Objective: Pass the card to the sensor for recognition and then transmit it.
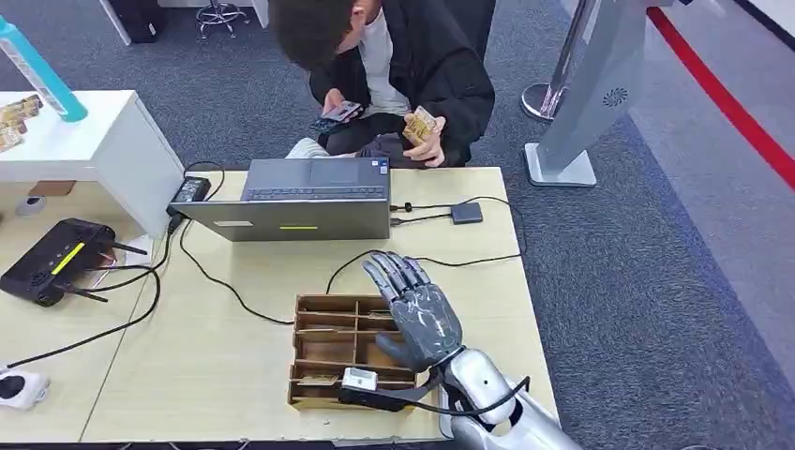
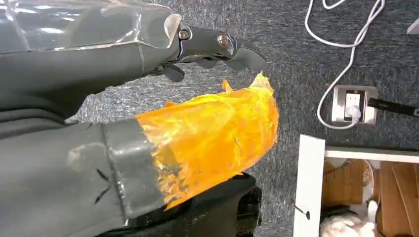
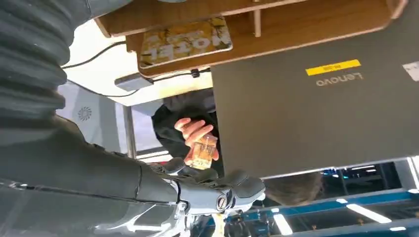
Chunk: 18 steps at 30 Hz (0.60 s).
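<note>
gold card (image 3: 185, 42) stands upright in wooden tray (image 1: 314, 323): likely light, stiff, slick; best pinch exposed edge. right hand (image 1: 417, 309) above tray, fingers spread, empty. left hand (image 2: 148, 98) state unclear.

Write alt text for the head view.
The robot's right hand hovers open over a wooden compartment tray on a light table, in front of a grey laptop. A person crouches beyond, holding cards.

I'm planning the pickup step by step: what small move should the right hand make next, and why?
Probably lower the right hand into the wooden tray toward the card standing in a compartment. The hand hovers over the tray with fingers extended and holds nothing, so no card has been picked yet.
</note>
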{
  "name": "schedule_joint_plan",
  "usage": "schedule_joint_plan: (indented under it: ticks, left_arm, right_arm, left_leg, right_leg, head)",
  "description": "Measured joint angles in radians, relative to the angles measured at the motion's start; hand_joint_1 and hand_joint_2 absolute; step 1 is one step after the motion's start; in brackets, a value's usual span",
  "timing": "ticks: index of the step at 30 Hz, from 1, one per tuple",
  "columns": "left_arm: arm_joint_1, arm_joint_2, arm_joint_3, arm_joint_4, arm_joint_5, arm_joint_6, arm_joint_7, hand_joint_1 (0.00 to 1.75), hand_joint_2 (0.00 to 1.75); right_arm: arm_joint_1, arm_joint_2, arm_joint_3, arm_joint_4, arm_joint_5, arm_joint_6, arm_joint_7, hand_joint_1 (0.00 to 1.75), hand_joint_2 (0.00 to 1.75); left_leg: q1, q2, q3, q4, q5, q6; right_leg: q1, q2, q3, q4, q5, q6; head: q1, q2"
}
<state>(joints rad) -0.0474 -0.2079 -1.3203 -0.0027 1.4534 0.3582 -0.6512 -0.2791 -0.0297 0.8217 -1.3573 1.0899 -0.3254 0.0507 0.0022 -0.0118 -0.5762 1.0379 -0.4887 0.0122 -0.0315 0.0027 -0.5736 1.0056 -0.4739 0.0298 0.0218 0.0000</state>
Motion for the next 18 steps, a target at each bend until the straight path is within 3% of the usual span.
schedule_joint_plan:
  ticks: [3, 6, 7, 9, 12, 18]
  left_arm:
    - [0.0, 0.0, 0.0, 0.0, -0.002, 0.0, 0.0, 0.0, 0.0]
    - [0.0, 0.0, 0.0, 0.0, -0.002, 0.0, 0.0, 0.0, 0.0]
    - [0.0, -0.001, 0.0, 0.0, -0.002, 0.0, 0.0, 0.0, 0.0]
    - [0.0, -0.001, 0.0, 0.0, -0.002, 0.0, 0.0, 0.0, 0.0]
    - [0.0, -0.001, 0.0, 0.0, -0.002, 0.0, 0.0, 0.0, 0.0]
    - [-0.001, -0.002, 0.001, 0.0, 0.02, 0.02, 0.017, 0.0, 0.0]
  right_arm:
    - [-0.001, -0.001, 0.002, 0.006, 0.005, 0.0, 0.005, 0.05, 1.75]
    - [-0.001, -0.005, 0.003, 0.006, 0.011, 0.0, 0.01, 0.38, 1.75]
    - [-0.001, -0.007, 0.004, 0.005, 0.013, 0.0, 0.01, 0.63, 1.75]
    - [-0.001, -0.01, 0.006, 0.003, 0.015, 0.0, 0.011, 0.94, 1.75]
    - [-0.001, -0.012, 0.008, 0.002, 0.018, -0.001, 0.011, 1.26, 1.75]
    - [-0.001, -0.016, 0.012, -0.005, 0.019, -0.001, 0.008, 1.34, 1.75]
  left_leg:
    - [0.0, 0.0, 0.0, 0.0, 0.0, 0.0]
    - [0.0, 0.0, 0.0, 0.0, 0.0, 0.0]
    - [0.0, 0.0, 0.0, 0.0, 0.0, 0.0]
    - [0.0, 0.0, 0.0, 0.0, 0.0, 0.0]
    - [0.0, 0.0, 0.0, 0.0, 0.0, 0.0]
    - [0.0, 0.0, 0.0, 0.0, 0.0, 0.0]
  right_leg:
    - [0.0, 0.0, 0.0, 0.0, 0.0, 0.0]
    - [0.0, 0.0, 0.0, 0.0, 0.0, 0.0]
    - [0.0, 0.0, 0.0, 0.0, 0.0, 0.0]
    - [0.0, 0.0, 0.0, 0.0, 0.0, 0.0]
    - [0.0, 0.0, 0.0, 0.0, 0.0, 0.0]
    - [0.0, 0.0, 0.0, 0.0, 0.0, 0.0]
  head:
    - [0.0, 0.0]
    - [0.0, 0.0]
    - [0.0, 0.0]
    - [0.0, 0.0]
    - [0.0, 0.0]
    - [0.0, 0.0]
